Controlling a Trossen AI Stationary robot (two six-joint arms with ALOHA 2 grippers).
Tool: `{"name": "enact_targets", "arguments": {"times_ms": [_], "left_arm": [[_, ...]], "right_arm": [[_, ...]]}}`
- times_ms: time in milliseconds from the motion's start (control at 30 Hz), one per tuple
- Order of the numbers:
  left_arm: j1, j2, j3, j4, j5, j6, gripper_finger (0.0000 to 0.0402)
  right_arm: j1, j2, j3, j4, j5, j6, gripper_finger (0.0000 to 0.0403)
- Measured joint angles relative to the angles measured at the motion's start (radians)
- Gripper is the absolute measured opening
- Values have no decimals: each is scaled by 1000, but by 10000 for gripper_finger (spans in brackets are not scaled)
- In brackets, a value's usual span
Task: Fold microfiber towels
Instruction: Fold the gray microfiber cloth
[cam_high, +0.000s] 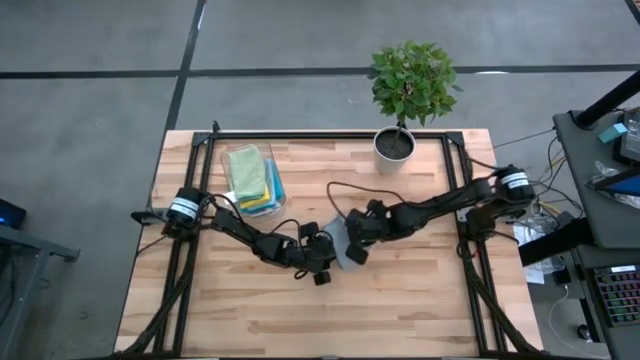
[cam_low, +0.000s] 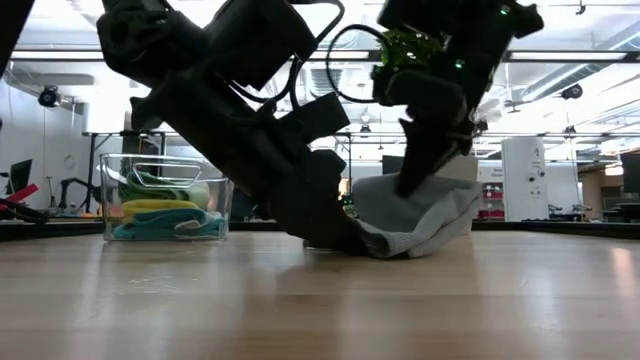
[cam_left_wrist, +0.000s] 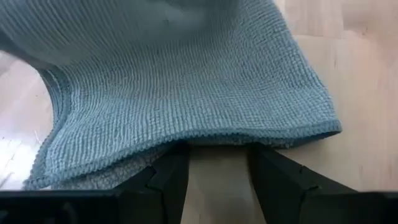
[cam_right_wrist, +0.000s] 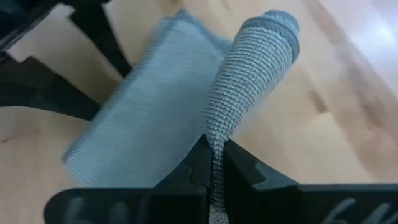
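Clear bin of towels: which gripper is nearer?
Left. The left gripper sits at the table's middle, on the clear bin's side of the grey towel; the right gripper, shut on that towel, is farther over.

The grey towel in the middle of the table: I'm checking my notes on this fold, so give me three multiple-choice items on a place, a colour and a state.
1. Where is the clear bin?
A. behind the left arm
B. by the right arm
C. on the floor

2. What colour is the towel being folded?
A. yellow
B. grey
C. red

3. The right pincer is:
A. wide open
B. out of sight
C. shut on the towel

Answers: 1 A, the high view shows it there. 2 B, both wrist views show grey. 3 C, its fingers pinch a raised edge.
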Motion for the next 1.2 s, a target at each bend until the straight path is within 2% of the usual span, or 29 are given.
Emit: {"name": "enact_targets", "arguments": {"times_ms": [433, 733, 867, 1200], "left_arm": [[0, 0, -3, -3, 7, 1, 150], [-3, -9, -16, -11, 14, -13, 150], [-5, -23, -17, -38, 20, -13, 150], [-6, -82, -19, -165, 32, -12, 150]], "right_arm": [[53, 228, 221, 0, -2, 6, 13], [55, 239, 227, 5, -7, 31, 17], [56, 230, 227, 6, -10, 32, 49], [56, 155, 227, 0, -63, -22, 159]]}}
